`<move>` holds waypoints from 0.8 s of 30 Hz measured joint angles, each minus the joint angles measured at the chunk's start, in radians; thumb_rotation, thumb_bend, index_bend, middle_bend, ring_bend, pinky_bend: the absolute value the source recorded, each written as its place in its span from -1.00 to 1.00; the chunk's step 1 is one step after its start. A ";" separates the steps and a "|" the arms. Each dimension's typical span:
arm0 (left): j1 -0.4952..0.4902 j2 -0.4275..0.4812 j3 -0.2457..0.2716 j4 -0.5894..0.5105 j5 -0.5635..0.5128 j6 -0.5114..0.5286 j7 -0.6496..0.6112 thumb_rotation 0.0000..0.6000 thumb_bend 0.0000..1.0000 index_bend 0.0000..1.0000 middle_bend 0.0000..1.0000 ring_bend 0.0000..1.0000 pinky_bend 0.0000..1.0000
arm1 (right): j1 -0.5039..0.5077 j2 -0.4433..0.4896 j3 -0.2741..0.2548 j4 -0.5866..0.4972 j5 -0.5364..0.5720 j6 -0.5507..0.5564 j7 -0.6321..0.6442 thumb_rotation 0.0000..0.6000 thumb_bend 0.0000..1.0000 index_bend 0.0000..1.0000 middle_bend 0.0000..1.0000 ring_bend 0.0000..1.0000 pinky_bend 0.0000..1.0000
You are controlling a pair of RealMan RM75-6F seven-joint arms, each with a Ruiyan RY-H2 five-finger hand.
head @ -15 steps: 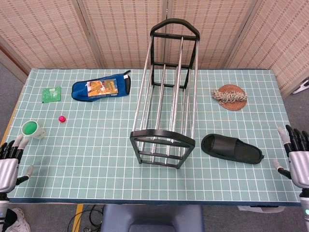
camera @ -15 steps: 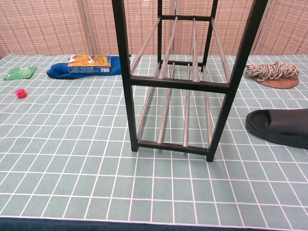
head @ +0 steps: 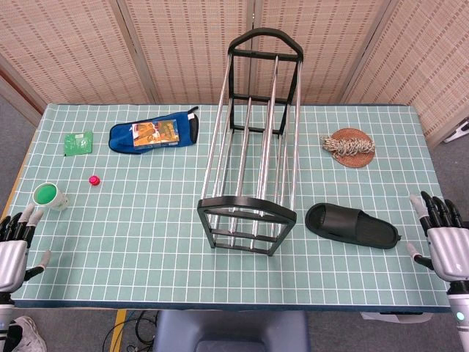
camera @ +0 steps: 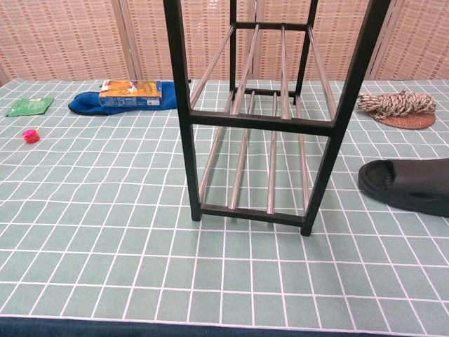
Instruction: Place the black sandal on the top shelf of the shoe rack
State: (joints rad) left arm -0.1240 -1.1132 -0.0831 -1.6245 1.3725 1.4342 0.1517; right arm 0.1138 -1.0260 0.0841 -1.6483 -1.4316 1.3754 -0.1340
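Right hand (head: pixel 445 242): fingers spread, empty, near sandal (head: pixel 352 225). Left hand (head: pixel 13 249): likewise spread, empty. Rack (head: pixel 253 139): unloaded. Chest view shows neither hand.

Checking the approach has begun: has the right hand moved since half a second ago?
Yes. The right hand has shifted left, toward the black rubber sandal lying on the table.

The head view looks steeply down from above the near edge, taking in the whole table (head: pixel 146 242) — screens behind. The chest view sits low and close, angled down through the shoe rack (camera: pixel 263 119). Both share the rack, black sandal (camera: pixel 410 184) — and blue pouch (head: pixel 154 134).
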 measured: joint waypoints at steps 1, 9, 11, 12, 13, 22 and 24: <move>0.001 0.001 -0.002 0.000 -0.001 0.002 -0.002 1.00 -0.25 -0.92 -1.00 -1.00 -1.00 | 0.009 0.007 -0.001 -0.007 0.006 -0.026 0.004 1.00 -0.56 -1.00 -1.00 -1.00 -1.00; 0.005 0.000 -0.003 -0.005 0.000 0.014 0.007 1.00 -0.25 -0.92 -1.00 -1.00 -1.00 | 0.118 0.076 -0.007 -0.066 0.100 -0.312 0.028 1.00 -0.59 -1.00 -1.00 -1.00 -1.00; 0.005 0.000 -0.003 -0.005 -0.001 0.014 0.008 1.00 -0.25 -0.92 -1.00 -1.00 -1.00 | 0.149 0.090 -0.008 -0.067 0.132 -0.387 0.051 1.00 -0.60 -1.00 -1.00 -1.00 -1.00; 0.005 -0.001 -0.003 -0.005 -0.001 0.013 0.008 1.00 -0.24 -0.92 -1.00 -1.00 -1.00 | 0.162 0.095 -0.008 -0.064 0.145 -0.418 0.062 1.00 -0.61 -1.00 -1.00 -1.00 -1.00; 0.005 -0.001 -0.004 -0.005 -0.002 0.013 0.008 1.00 -0.25 -0.92 -1.00 -1.00 -1.00 | 0.175 0.098 -0.008 -0.060 0.157 -0.445 0.076 1.00 -0.61 -1.00 -1.00 -1.00 -1.00; 0.000 0.000 -0.009 -0.002 -0.018 -0.001 0.006 1.00 -0.25 -0.92 -1.00 -1.00 -1.00 | 0.211 0.069 -0.012 0.048 0.159 -0.502 0.239 1.00 -0.62 -1.00 -1.00 -1.00 -1.00; 0.000 0.001 -0.008 -0.003 -0.015 0.000 0.004 1.00 -0.25 -0.92 -1.00 -1.00 -1.00 | 0.213 0.057 -0.015 0.078 0.154 -0.512 0.283 1.00 -0.62 -1.00 -1.00 -1.00 -1.00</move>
State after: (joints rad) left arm -0.1238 -1.1122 -0.0910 -1.6279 1.3577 1.4344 0.1561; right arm 0.3265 -0.9690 0.0689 -1.5708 -1.2777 0.8636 0.1493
